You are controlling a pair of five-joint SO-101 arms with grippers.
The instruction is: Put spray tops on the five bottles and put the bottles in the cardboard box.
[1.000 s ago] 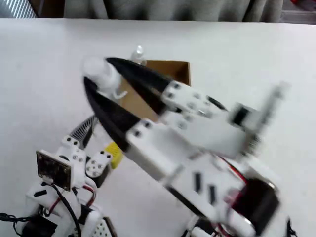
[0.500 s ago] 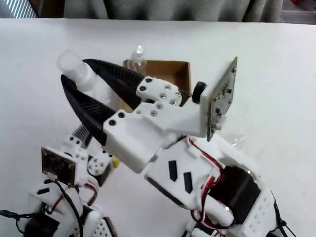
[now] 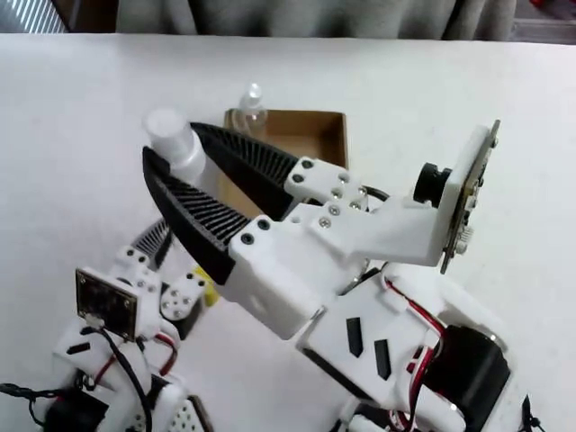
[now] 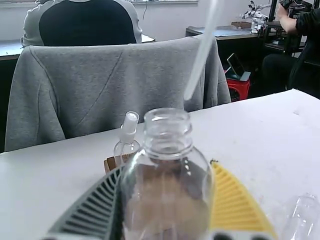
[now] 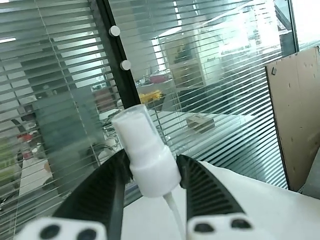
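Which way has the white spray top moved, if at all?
Yes. The spray top swung left, away from the cardboard box, then partly back toward it.

The white right gripper (image 3: 175,144) is raised high, its black ribbed fingers (image 3: 202,216) clamped on a white plastic spray top (image 5: 150,167). The left gripper (image 4: 165,172) sits low beside it, its grey and yellow fingers closed round a clear open-necked bottle (image 4: 167,200).

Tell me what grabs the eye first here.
The right gripper, raised near the high camera, is shut on a white spray top. Lower down, the left gripper grips an uncapped clear bottle upright. Behind them, a capped bottle stands at the cardboard box.
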